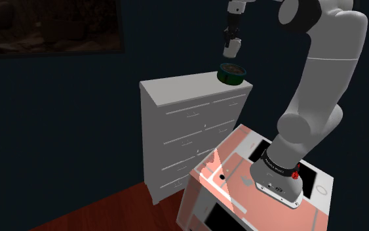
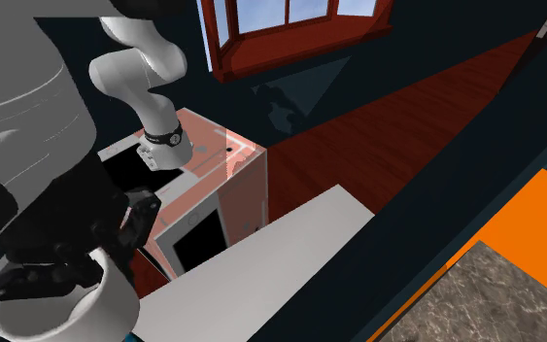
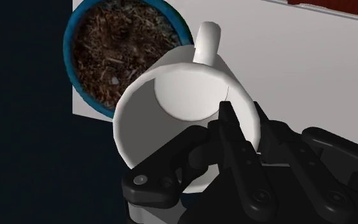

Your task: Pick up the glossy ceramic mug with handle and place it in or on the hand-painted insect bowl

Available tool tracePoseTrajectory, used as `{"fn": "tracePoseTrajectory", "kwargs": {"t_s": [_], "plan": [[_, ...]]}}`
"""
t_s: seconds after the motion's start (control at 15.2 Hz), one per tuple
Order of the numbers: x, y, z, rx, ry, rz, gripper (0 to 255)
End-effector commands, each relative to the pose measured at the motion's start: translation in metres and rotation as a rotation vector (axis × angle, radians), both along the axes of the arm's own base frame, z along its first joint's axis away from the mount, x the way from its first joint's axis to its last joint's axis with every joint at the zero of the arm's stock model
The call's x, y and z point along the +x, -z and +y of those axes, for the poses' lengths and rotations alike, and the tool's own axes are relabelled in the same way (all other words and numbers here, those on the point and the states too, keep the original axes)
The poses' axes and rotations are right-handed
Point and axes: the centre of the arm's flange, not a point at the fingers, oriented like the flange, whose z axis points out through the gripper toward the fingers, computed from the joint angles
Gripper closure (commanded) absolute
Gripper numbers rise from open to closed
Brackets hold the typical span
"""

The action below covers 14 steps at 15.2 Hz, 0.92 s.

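The black gripper holds a white mug up in the air.
Its two fingers are clamped on the mug's wall at the rim, and the handle is on the side away from them. The mug hangs just above a bowl with a blue rim and a brown speckled inside. The bowl sits on a white dresser, at the end on the shoulder view's right.

White dresser, dark walls, reddish floor
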Motion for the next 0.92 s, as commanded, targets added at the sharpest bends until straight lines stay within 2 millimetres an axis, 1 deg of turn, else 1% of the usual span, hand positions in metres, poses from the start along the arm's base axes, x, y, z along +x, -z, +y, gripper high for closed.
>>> {"fn": "tracePoseTrajectory", "kwargs": {"t_s": [0.0,0.26,0.33,0.86], "plan": [[-0.008,-0.002,-0.026,0.000,-0.002,0.000,255],[-0.024,-0.006,-0.076,0.000,-0.002,0.000,255],[-0.030,-0.007,-0.095,0.000,-0.002,0.000,255],[-0.030,0.035,-0.095,0.000,-0.002,0.000,255]]}}
